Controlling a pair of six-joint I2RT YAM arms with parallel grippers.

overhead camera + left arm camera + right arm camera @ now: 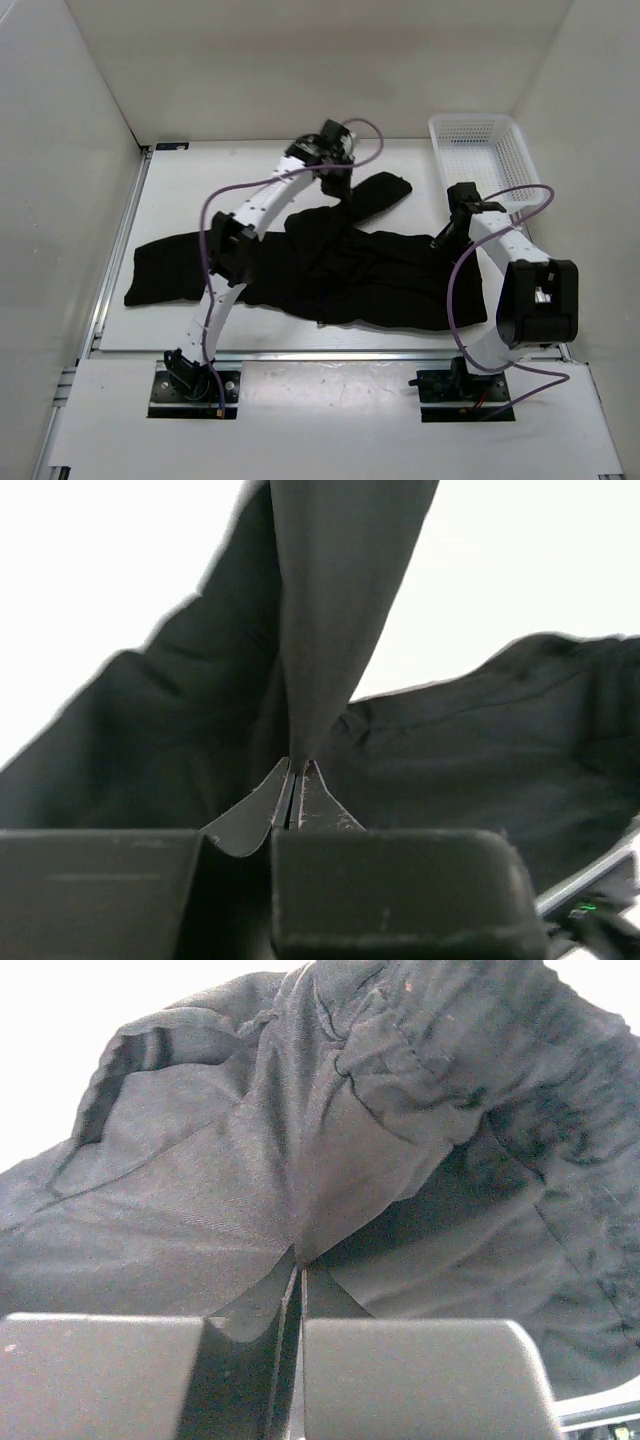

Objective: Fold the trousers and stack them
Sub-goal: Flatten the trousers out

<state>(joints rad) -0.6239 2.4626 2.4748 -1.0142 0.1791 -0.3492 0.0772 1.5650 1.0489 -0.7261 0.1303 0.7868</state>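
The black trousers (370, 280) lie crumpled across the white table, one leg stretching to the left edge (160, 275). My left gripper (336, 190) is at the far middle, shut on a fold of a trouser leg and holding it lifted; in the left wrist view the cloth (340, 600) rises from the closed gripper (296, 767). My right gripper (444, 240) is at the right end of the trousers, shut on a pinch of cloth; the right wrist view shows gathered cloth (380, 1090) pulled up from the closed gripper (300, 1257).
A white plastic mesh basket (481, 150) stands at the far right corner, just behind the right arm. White walls enclose the table on the left, back and right. The table's metal front rail (300, 352) runs in front of the trousers.
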